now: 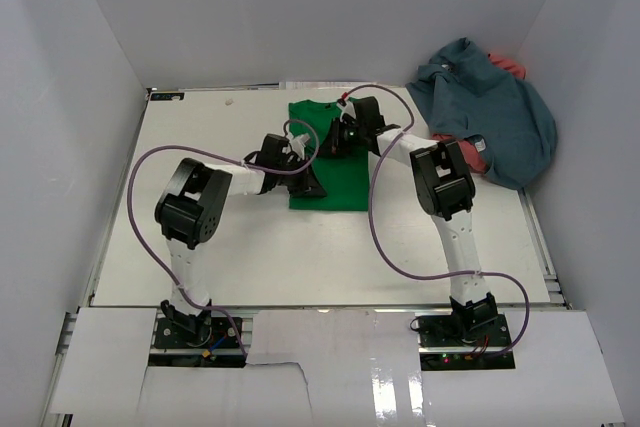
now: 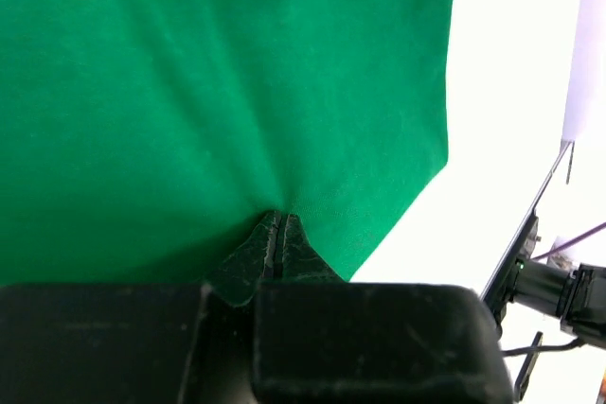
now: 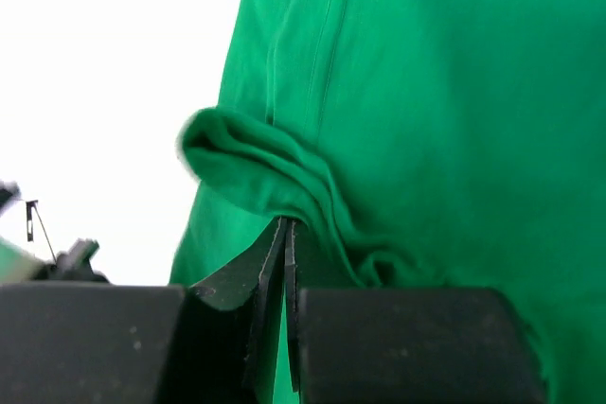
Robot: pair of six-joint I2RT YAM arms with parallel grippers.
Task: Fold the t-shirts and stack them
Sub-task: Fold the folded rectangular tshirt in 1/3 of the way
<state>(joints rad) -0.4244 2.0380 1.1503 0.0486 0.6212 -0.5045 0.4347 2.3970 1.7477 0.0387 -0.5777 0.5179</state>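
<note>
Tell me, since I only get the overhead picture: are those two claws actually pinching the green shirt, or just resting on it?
Observer: The left wrist view shows the left gripper shut on a pinch of the green t-shirt, with creases running in toward its tips.
Operator: And the other claw?
Observer: The right wrist view shows the right gripper shut as well, with a rolled fold of the green cloth bunched at its tips.

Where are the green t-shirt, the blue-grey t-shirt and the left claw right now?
green t-shirt [image 1: 345,185], top external view, flat cloth toward the near edge
blue-grey t-shirt [image 1: 500,117], top external view, middle of the heap
left claw [image 2: 278,224], left wrist view, between its shut fingertips
</note>
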